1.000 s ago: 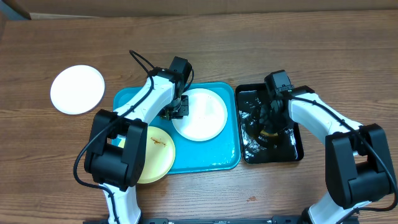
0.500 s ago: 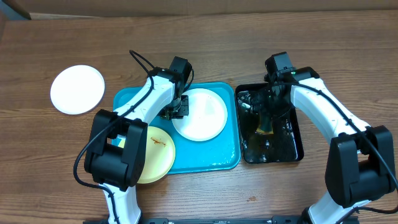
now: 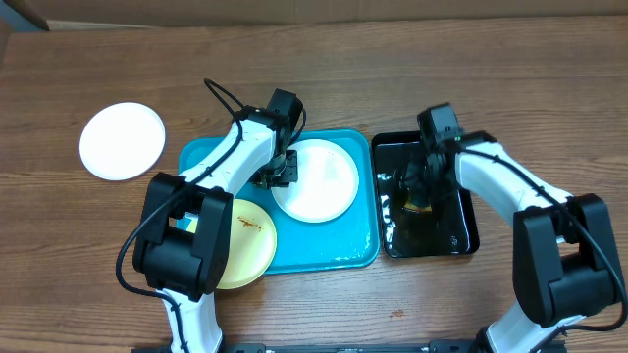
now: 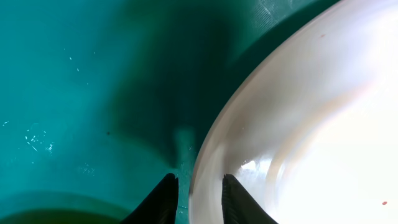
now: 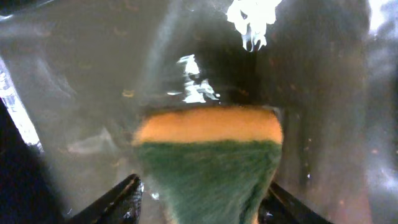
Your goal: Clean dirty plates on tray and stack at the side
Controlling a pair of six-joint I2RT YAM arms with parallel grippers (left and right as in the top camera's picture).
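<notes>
A white plate (image 3: pixel 324 181) lies in the turquoise tray (image 3: pixel 334 250), and my left gripper (image 3: pixel 282 175) is part open at its left rim. In the left wrist view the two fingers (image 4: pixel 166 198) straddle that plate's rim (image 4: pixel 292 124), with my left gripper (image 4: pixel 200 198) low over the tray floor (image 4: pixel 74 93). A pale yellow plate (image 3: pixel 245 245) with a brown smear overhangs the tray's front left corner. Another white plate (image 3: pixel 122 140) sits on the table at the far left. My right gripper (image 3: pixel 422 188) is open around a green and yellow sponge (image 5: pixel 208 162) low in the black tray; my right gripper (image 5: pixel 204 194) is closing about its green end.
The glossy black tray (image 3: pixel 463 230) stands right of the turquoise tray and holds water that glints. Its wet floor (image 5: pixel 81 93) fills the right wrist view. Bare wooden table (image 3: pixel 392 78) lies behind and in front of both trays.
My right arm swung back and out, then returned over the sponge in the black tray, and the water's ripples shifted. The left arm and the plates have not moved.
</notes>
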